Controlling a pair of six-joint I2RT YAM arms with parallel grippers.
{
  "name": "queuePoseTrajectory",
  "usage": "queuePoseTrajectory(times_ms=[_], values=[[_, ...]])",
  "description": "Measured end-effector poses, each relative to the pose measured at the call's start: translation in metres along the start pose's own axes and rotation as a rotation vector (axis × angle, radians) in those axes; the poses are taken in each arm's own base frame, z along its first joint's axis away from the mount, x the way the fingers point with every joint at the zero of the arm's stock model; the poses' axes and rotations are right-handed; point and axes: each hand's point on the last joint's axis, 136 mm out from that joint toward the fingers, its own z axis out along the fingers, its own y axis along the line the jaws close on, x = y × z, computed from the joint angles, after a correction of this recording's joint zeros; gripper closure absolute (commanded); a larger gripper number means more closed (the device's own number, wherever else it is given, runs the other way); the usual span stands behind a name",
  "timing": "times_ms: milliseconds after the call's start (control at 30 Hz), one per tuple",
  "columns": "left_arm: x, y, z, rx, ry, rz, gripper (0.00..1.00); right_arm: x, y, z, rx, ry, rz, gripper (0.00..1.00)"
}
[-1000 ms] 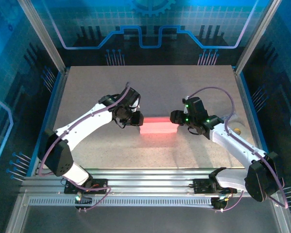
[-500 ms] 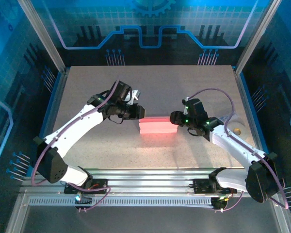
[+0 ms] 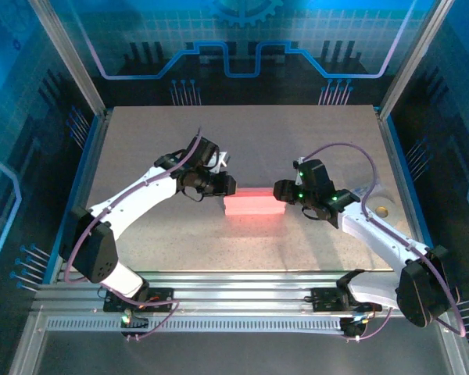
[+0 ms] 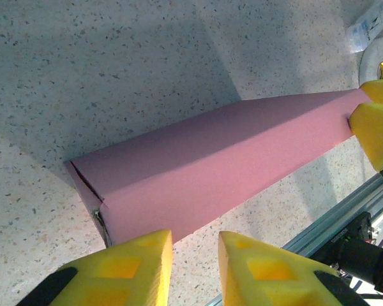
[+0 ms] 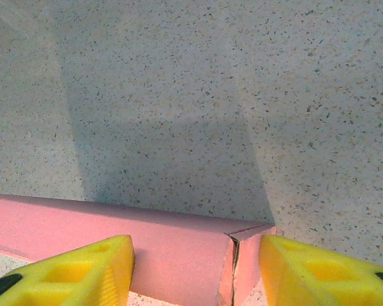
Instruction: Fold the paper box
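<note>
The paper box (image 3: 254, 203) lies folded into a long closed pink bar at the table's middle. My left gripper (image 3: 227, 186) stands at its left end. In the left wrist view the yellow fingertips (image 4: 143, 252) hover just short of the paper box (image 4: 223, 166); the left gripper (image 4: 195, 245) is narrowly open with bare table in the gap. My right gripper (image 3: 281, 190) is at the right end. In the right wrist view the right gripper (image 5: 196, 247) is open, straddling the end corner of the paper box (image 5: 172, 245), whose end flap shows a thin seam.
A white tape roll (image 3: 383, 209) lies at the table's right, also visible as the roll (image 4: 378, 57) beside a clear wrapper (image 4: 368, 25). Aluminium rails (image 3: 242, 301) run along the near edge. Blue enclosure walls ring the table (image 3: 242, 133).
My left gripper has swung a little up and right, coming against the box's left end. The box and the right arm have barely moved.
</note>
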Motion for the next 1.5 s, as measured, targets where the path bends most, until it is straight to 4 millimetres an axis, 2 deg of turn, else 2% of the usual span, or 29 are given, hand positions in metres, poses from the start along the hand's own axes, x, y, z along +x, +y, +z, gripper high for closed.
queuePoseTrajectory(times_ms=[567, 767, 867, 967, 1133, 1267, 1500], values=[[0.007, 0.008, 0.013, 0.026, -0.011, -0.008, 0.74, 0.006, -0.001, 0.0, -0.023, 0.032, 0.014, 0.43], [0.006, 0.008, 0.013, 0.036, -0.022, -0.018, 0.74, 0.006, -0.012, -0.008, -0.061, 0.085, 0.058, 0.39], [0.006, 0.008, 0.013, 0.037, -0.023, -0.018, 0.74, -0.003, -0.013, -0.017, -0.093, 0.093, 0.07, 0.37], [0.006, 0.008, 0.013, 0.036, -0.023, -0.018, 0.74, -0.014, -0.006, -0.029, -0.16, 0.094, 0.08, 0.36], [0.006, 0.008, 0.013, 0.036, -0.022, -0.018, 0.74, -0.027, 0.025, -0.044, -0.326, 0.121, 0.071, 0.35], [0.006, 0.008, 0.013, 0.036, -0.022, -0.019, 0.74, -0.02, 0.036, -0.037, -0.4, 0.193, 0.09, 0.35], [0.006, 0.008, 0.012, 0.035, -0.021, -0.018, 0.74, -0.007, 0.037, -0.022, -0.428, 0.283, 0.132, 0.35]])
